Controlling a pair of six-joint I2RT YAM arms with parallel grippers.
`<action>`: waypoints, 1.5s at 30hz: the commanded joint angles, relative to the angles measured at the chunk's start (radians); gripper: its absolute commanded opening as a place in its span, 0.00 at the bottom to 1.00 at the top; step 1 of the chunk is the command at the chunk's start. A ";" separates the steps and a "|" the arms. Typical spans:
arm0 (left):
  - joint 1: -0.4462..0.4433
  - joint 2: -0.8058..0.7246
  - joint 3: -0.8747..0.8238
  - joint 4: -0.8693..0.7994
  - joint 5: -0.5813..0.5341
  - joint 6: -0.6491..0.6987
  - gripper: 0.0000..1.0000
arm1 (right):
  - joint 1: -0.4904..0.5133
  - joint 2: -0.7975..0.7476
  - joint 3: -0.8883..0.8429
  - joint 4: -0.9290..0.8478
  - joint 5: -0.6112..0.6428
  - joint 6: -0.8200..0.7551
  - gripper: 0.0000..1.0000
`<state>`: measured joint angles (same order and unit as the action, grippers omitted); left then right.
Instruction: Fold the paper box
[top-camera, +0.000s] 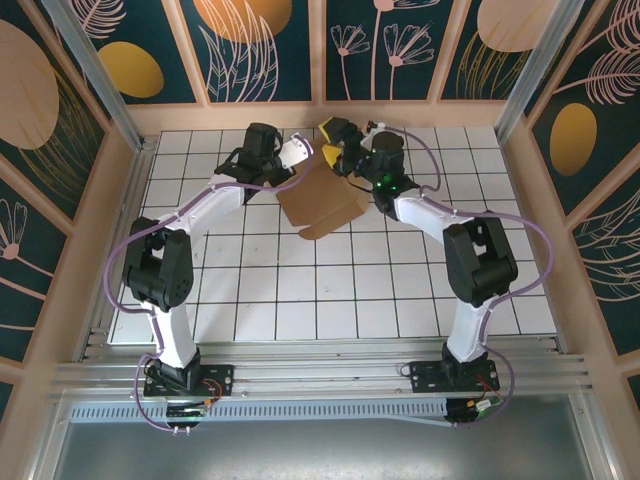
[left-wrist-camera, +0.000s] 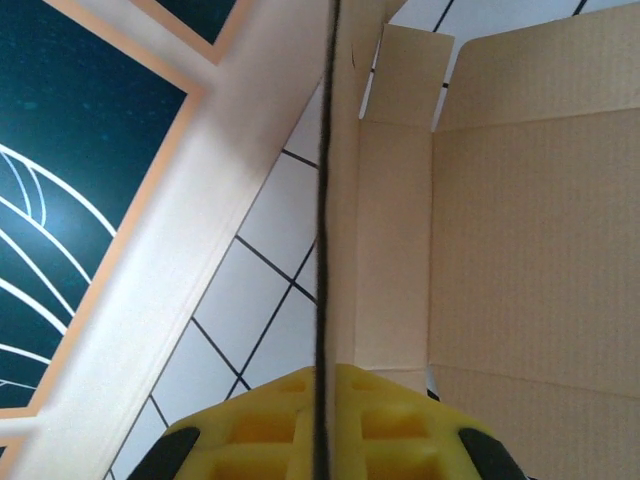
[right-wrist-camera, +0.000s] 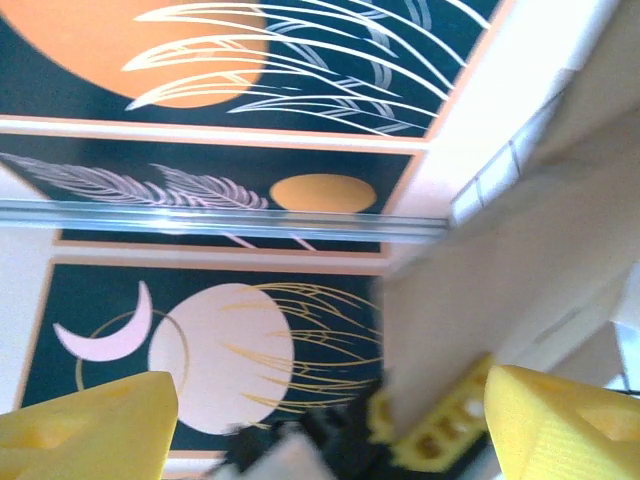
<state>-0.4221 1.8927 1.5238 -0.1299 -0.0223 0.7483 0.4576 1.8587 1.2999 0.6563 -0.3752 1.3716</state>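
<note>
- The paper box (top-camera: 320, 203), a partly folded brown cardboard sheet, is held in the air above the far middle of the white gridded table (top-camera: 300, 300), not lying on it.
- The left gripper (left-wrist-camera: 322, 392) is clamped on one thin panel of the box. That panel is seen edge-on as a dark line between its yellow fingers, and the rest of the box spreads out to one side.
- The right gripper (right-wrist-camera: 325, 385) is spread wide. A blurred cardboard panel reaches in between its fingers, close to one (right-wrist-camera: 560, 420) and well apart from the other, so it grips nothing.
- Above the table's far middle, both arms meet at the box's far edge, and the sheet slopes from there toward the near side.
- The box's creases run straight away from the left fingers, so that is probably its long axis.
- The next move likely falls to the right jaws, which would close on or push that panel.
</note>
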 joint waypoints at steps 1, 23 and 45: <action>-0.004 0.005 0.015 -0.009 0.045 -0.002 0.00 | -0.014 -0.009 0.031 0.003 0.030 0.020 0.81; -0.011 0.007 0.051 -0.017 0.096 -0.019 0.07 | 0.014 0.166 0.193 -0.188 0.067 0.054 0.35; 0.085 -0.308 -0.117 -0.042 0.220 -1.451 0.73 | -0.033 0.235 0.134 -0.032 0.091 -0.080 0.03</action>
<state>-0.3836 1.5719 1.5120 -0.1604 0.0917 -0.3294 0.4278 2.0846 1.4582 0.5014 -0.2890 1.3460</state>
